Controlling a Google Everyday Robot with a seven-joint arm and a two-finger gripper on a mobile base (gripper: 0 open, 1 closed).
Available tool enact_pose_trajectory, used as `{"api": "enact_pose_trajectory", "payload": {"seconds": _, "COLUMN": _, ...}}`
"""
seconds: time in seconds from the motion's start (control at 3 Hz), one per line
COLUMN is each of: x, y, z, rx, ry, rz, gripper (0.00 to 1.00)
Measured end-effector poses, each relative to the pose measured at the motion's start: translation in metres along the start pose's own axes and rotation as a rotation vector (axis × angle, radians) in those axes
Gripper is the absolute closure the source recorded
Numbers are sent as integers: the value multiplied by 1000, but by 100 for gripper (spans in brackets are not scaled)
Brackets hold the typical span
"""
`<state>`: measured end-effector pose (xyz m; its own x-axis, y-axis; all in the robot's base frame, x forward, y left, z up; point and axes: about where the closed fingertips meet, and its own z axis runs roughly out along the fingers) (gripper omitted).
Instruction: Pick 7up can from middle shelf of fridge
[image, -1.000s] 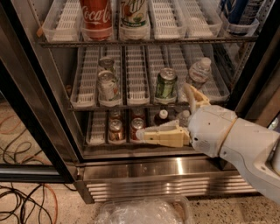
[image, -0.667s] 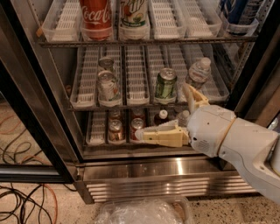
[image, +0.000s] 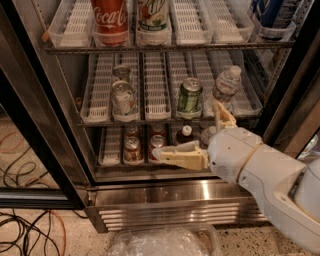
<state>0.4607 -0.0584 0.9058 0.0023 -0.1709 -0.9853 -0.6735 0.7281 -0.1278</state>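
Two cream fingers (image: 180, 156) of the end effector (image: 186, 127) stand spread wide, holding nothing: one points left, the other upward. The white arm (image: 270, 175) enters from the lower right, before the open fridge (image: 165, 200). Up and left of the end effector, well apart, the 7up can (image: 122, 98) stands upright in a lane tray of the middle shelf (image: 156, 92). Just above the end effector stands a green can (image: 189, 96); a water bottle (image: 225, 85) is above the upward finger.

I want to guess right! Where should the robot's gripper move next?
Probably up and left: the open white two-finger gripper hangs below the middle wire shelf, while the small silvery-white 7up can stands in a left lane.
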Motion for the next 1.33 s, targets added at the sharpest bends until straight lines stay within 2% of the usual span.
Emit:
{"api": "enact_pose_trajectory", "payload": {"seconds": 0.33, "x": 10, "y": -8, "z": 9, "rx": 70, "ry": -16, "rz": -17, "gripper": 0}}
{"api": "enact_pose_trajectory", "payload": {"seconds": 0.67, "x": 20, "y": -11, "z": 18, "rx": 95, "ry": -47, "rz": -33, "gripper": 0}}
{"api": "enact_pose_trajectory", "payload": {"seconds": 1.0, "x": 36, "y": -21, "z": 23, "rx": 116, "ry": -125, "rz": 19, "gripper": 0}}
{"api": "enact_pose_trajectory", "payload": {"seconds": 1.33, "x": 36, "y": -17, "z": 27, "rx": 104, "ry": -119, "rz": 20, "gripper": 0}}
